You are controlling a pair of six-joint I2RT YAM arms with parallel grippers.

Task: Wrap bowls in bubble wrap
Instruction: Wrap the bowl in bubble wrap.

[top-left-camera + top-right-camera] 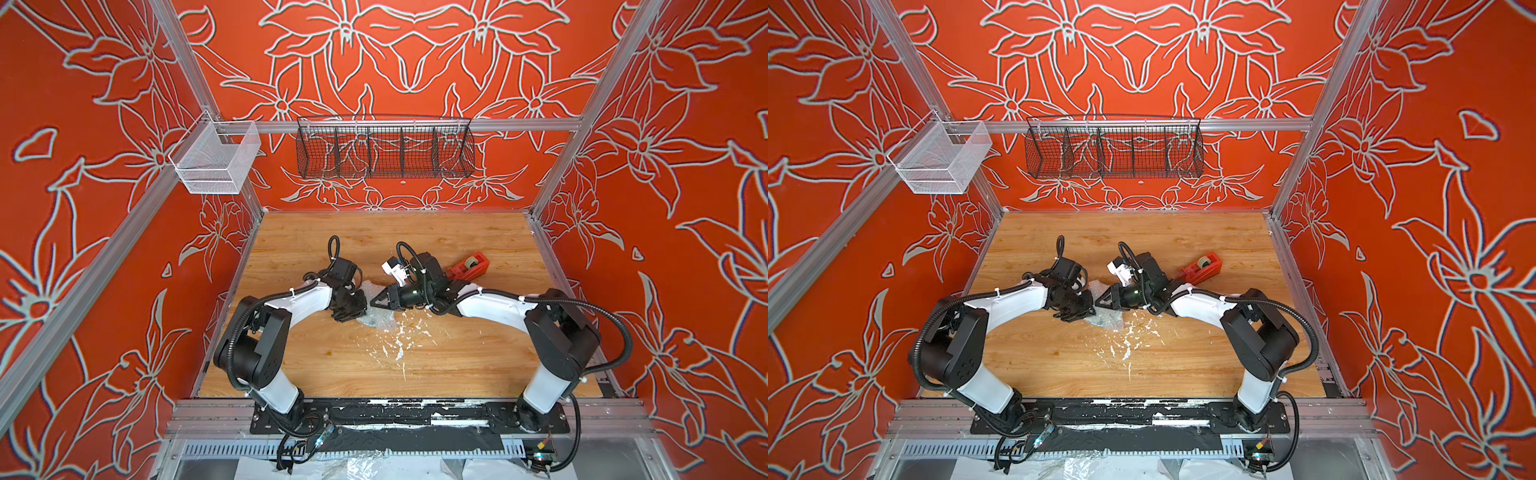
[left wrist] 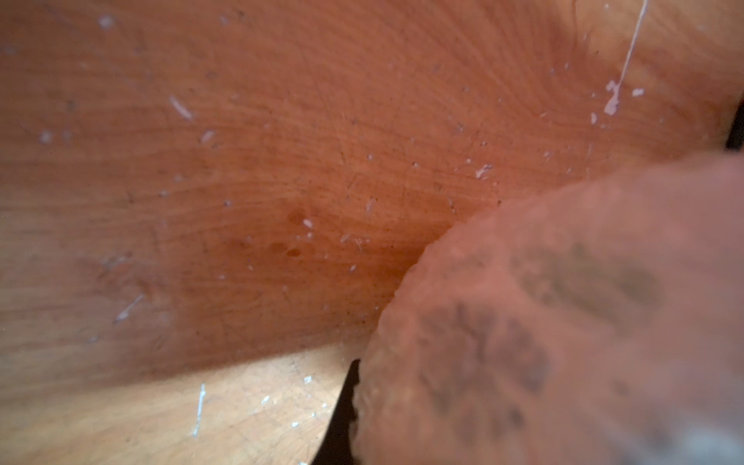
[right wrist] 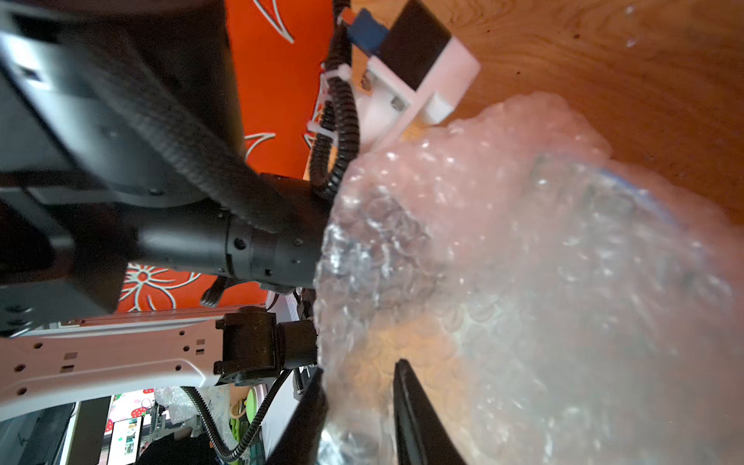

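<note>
Though white-flecked, wooden tabletop amid red floral walls; left fingers together, right fingers' grip unclear.

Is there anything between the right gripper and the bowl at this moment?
Only the bubble wrap. It covers the bowl, whose dark prints show blurred through it, and it lies between the jaws of the right gripper. No other thing is visible between them.
</note>
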